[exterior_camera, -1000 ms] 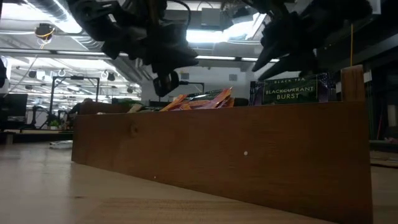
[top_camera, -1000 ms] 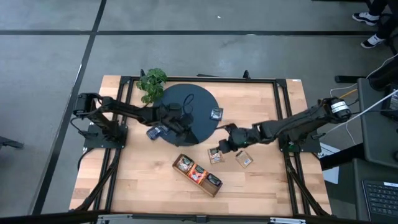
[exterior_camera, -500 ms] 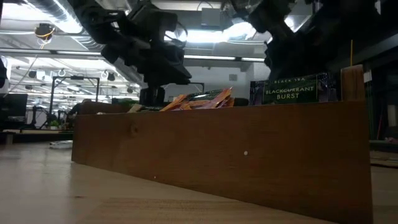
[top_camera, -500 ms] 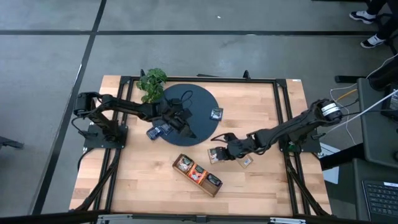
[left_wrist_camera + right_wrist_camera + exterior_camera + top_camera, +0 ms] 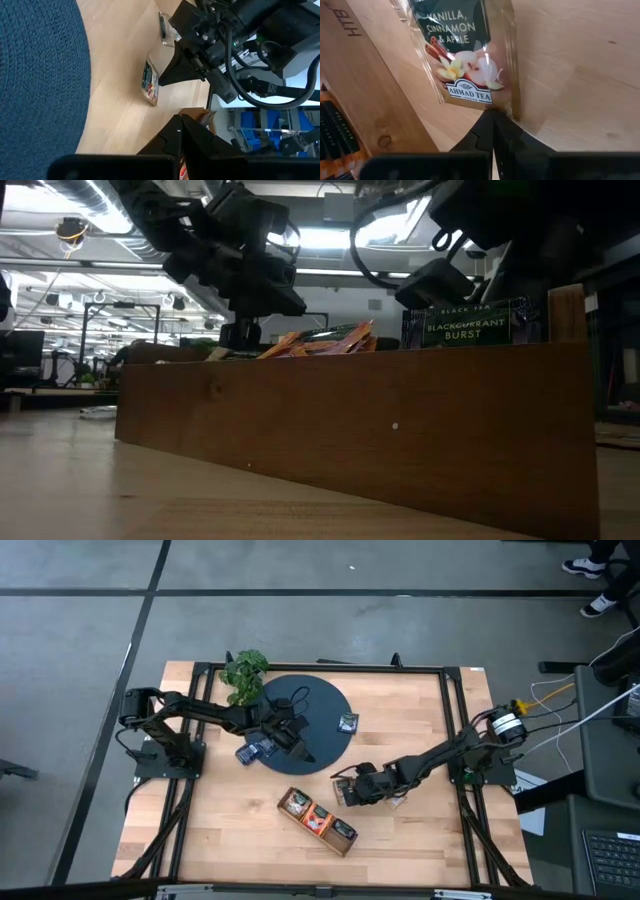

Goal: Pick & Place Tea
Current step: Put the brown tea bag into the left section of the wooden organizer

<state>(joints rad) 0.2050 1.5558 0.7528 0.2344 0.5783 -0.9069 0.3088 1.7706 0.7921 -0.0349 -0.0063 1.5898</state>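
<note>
We see the right hand [image 5: 492,117] pinched shut on a sachet [image 5: 465,55] lying beside the tray [image 5: 318,821] near the desk's middle, the left hand [image 5: 300,748], empty and closed, farther off over the mat [image 5: 315,705].

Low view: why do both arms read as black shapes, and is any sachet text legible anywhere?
Low view: bright ceiling lights behind silhouette the arms; the wooden three-compartment tray wall fills the foreground, yet the dark "Blackcurrant Burst" sachet reads. Right wrist view: the beige vanilla-cinnamon-apple sachet is evenly lit and legible.
</note>
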